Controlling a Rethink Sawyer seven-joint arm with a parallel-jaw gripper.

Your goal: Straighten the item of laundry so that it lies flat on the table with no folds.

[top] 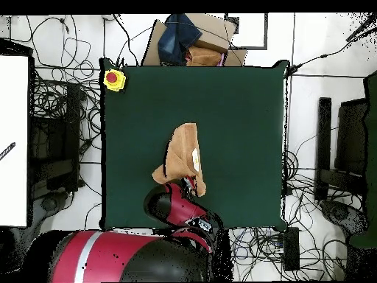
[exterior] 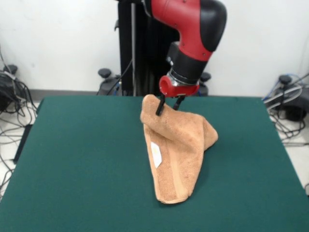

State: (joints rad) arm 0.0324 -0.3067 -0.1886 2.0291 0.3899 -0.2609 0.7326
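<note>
Nearest my front camera lies the rounded, hemmed end of the one towel (exterior: pixel 175 152), a peach-orange terry cloth with a flat woven band running lengthwise away from that hem. From there it rises toward the far side in a tall, narrowing tent shape, its looped pile soft and nubby. One small white label (exterior: pixel 156 154) shows on the left slope. One fold sags out to the right like a pocket. I see the gripper (exterior: pixel 169 107) at the peak, its two thin black fingers (exterior: pixel 160 107) closed on the towel's top edge and holding it up off the table (exterior: pixel 72 164). That table is a single wide rectangle with a dark green felt-like top. Overhead, I see the towel near the table's middle, and one yellow box with a red button (top: pixel 113 79) on a corner.
</note>
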